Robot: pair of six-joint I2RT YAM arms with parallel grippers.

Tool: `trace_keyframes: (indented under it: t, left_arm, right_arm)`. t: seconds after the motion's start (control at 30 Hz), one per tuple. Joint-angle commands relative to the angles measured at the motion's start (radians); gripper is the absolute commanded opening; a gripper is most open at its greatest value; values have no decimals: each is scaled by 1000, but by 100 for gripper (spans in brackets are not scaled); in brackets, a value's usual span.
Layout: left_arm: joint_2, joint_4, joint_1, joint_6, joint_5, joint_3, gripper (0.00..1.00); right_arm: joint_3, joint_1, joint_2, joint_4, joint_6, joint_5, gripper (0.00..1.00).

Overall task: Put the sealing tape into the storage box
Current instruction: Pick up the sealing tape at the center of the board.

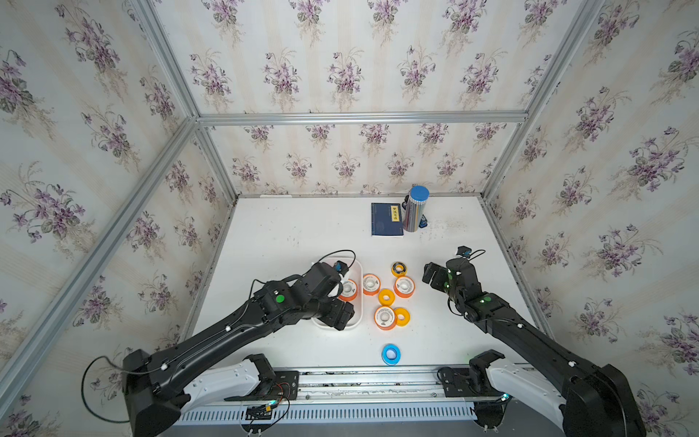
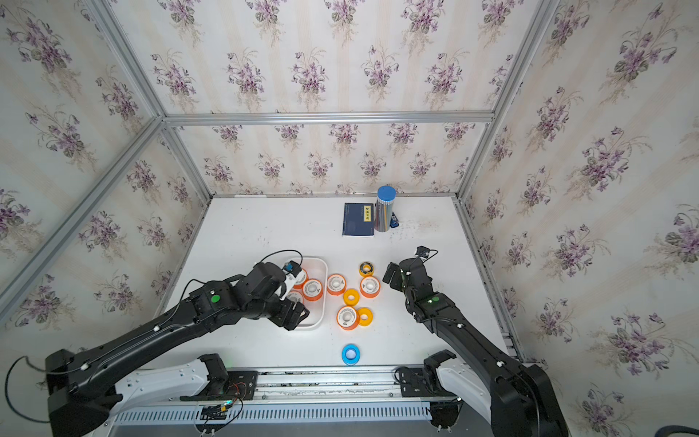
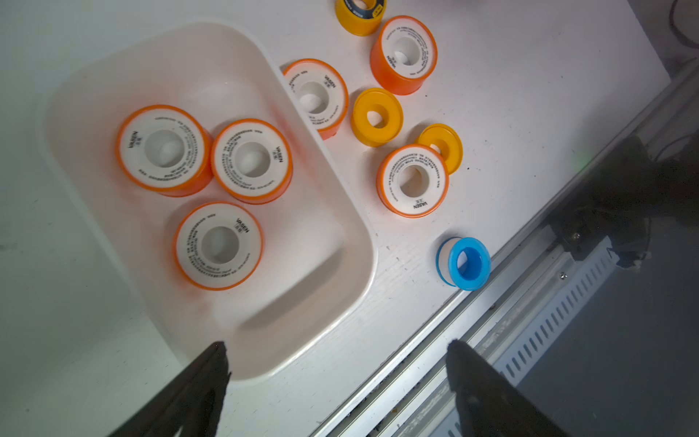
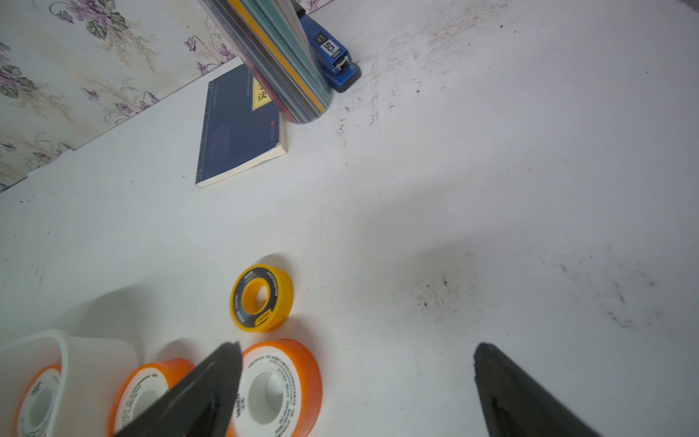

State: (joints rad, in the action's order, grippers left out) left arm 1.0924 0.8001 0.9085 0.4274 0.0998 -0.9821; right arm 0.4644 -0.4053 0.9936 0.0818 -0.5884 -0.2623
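Nearest the rig, a blue spool (image 1: 391, 353) of sealing tape is lying alone on the table. Beyond it, six loose spools (image 3: 413, 181), orange and yellow, are sitting just beside the storage box (image 3: 299, 242), which is already holding three orange spools (image 3: 218, 246). The left gripper (image 3: 336, 343) is hovering over the box's near end and the right gripper (image 4: 356, 345) beside the cluster, both spread wide and empty. The spools are looking light, rigid and smooth-sided, likely best pinched across the outer rim from above. A booklet (image 1: 386, 219) is lying and a cylinder (image 1: 415, 210) standing farthest back.

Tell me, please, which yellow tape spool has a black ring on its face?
The yellow spool farthest from the robot's base has it; the two nearer yellow spools have plain yellow faces.
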Motion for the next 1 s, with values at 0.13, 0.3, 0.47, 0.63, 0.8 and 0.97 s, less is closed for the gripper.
trace_keyframes:
  t: [0.13,0.3,0.47,0.63,0.8,0.97]
  left_arm:
    - [295,-73,126,-26,-45,-172,93]
    - [533,-20,165,-59,-45,-325,96]
    - [676,-12,184,-94,-23,-407,100]
    - [766,-19,181,-97,-33,-451,100]
    - [844,-22,176,-81,-34,-477,100]
    - [874,-32,162,-77,-24,-475,99]
  right_arm:
    - [-41,0,20,-74,-44,-42,100]
    - [-47,0,35,-86,-42,-35,100]
    - [-53,1,33,-95,-39,-29,100]
    - [-43,1,53,-91,-37,-27,100]
    - [-41,1,62,-93,-35,-23,100]
    - [-36,1,74,-92,-32,-17,100]
